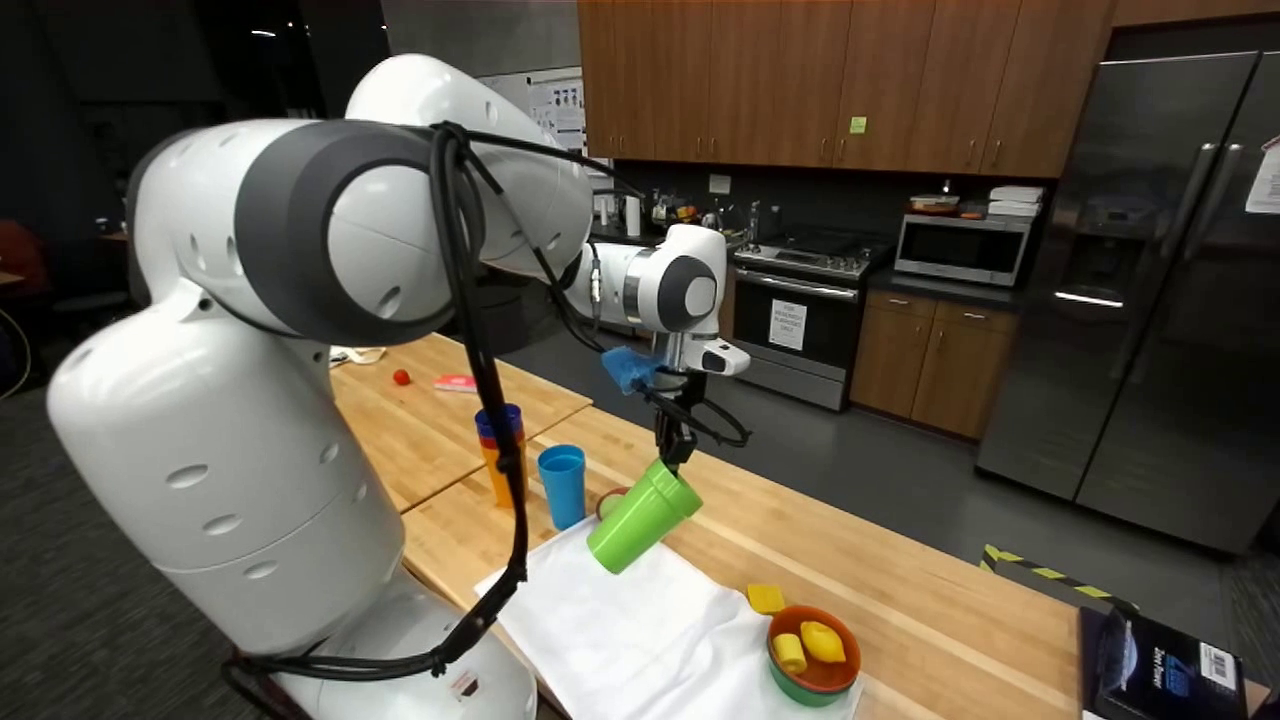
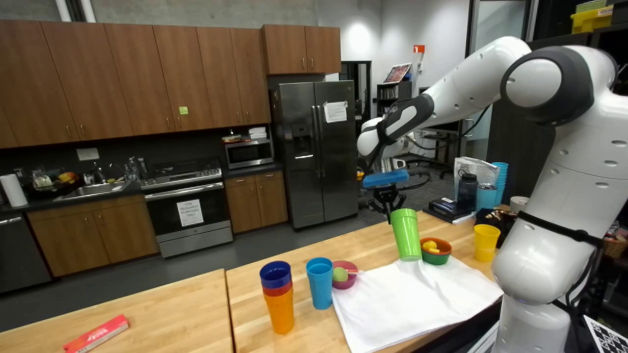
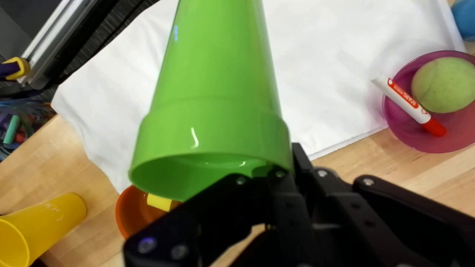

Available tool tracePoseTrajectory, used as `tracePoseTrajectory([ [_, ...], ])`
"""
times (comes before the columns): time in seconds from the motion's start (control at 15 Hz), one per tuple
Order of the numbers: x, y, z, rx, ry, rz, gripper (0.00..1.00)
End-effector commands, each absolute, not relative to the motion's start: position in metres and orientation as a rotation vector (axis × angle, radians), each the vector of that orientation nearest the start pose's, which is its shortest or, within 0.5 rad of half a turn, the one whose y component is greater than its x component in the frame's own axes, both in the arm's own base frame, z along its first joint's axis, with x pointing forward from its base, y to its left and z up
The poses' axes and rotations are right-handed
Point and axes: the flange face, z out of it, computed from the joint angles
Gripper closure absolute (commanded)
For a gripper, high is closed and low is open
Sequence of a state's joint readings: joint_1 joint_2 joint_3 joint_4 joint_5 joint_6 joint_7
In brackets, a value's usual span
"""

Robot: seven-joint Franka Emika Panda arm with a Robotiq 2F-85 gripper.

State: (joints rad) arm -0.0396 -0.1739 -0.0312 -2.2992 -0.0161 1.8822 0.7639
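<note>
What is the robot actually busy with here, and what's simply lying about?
In hand, it seems:
Gripper, closed on the cup's rim
Green cup, held tilted

Apparently just lying about, not gripped:
White cloth
Blue cup
Yellow cup
Stacked cups
Purple bowl with a marker
Orange-and-green bowl

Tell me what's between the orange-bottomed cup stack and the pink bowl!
A light-blue cup stands between the cup stack and the pink bowl, in both exterior views.
</note>
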Motion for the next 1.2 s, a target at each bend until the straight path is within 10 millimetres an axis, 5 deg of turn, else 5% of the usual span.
tracePoseTrajectory([
  [0.0, 0.455, -0.033, 0.4, -2.943, 1.29, 0.365, 0.93],
  [0.47, 0.454, -0.034, 0.399, -2.94, 1.291, 0.349, 0.98],
  [1.13, 0.463, -0.032, 0.374, -2.835, 1.267, -0.144, 0.98],
])
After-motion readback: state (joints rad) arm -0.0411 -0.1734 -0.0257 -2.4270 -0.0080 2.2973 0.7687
